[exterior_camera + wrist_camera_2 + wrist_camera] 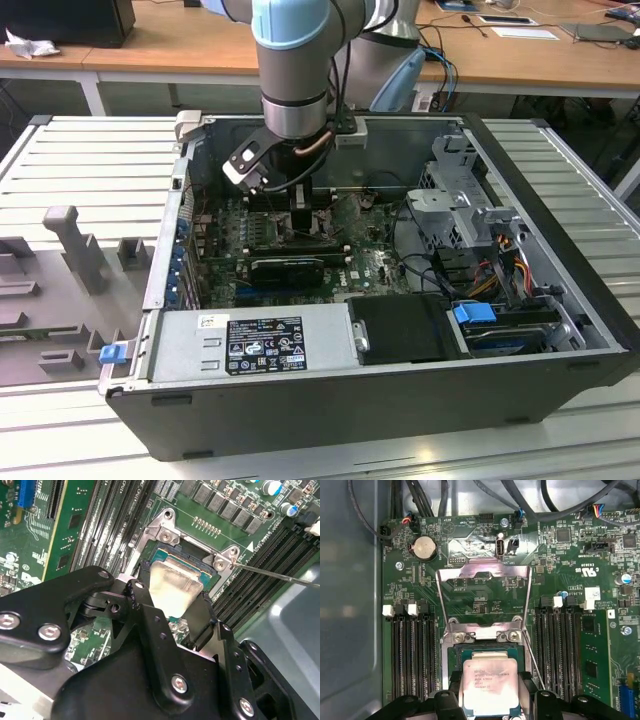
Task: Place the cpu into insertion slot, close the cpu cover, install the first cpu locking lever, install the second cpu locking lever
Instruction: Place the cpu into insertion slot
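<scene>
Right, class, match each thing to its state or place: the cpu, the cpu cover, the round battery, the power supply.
Things: 1 cpu; 2 cpu cover; 3 round battery; 4 power supply.
States: A swung open; B grey box along the case wall; C held by the end effector; D silver, on the green board.
Pairs: 1-C, 2-A, 3-D, 4-B.

You have the cpu (487,682) between the hand's (489,692) fingers, over the insertion slot (451,660). The cpu cover (482,575) stands swung open off the slot, and memory slots (412,655) flank it on two opposite sides.
</scene>
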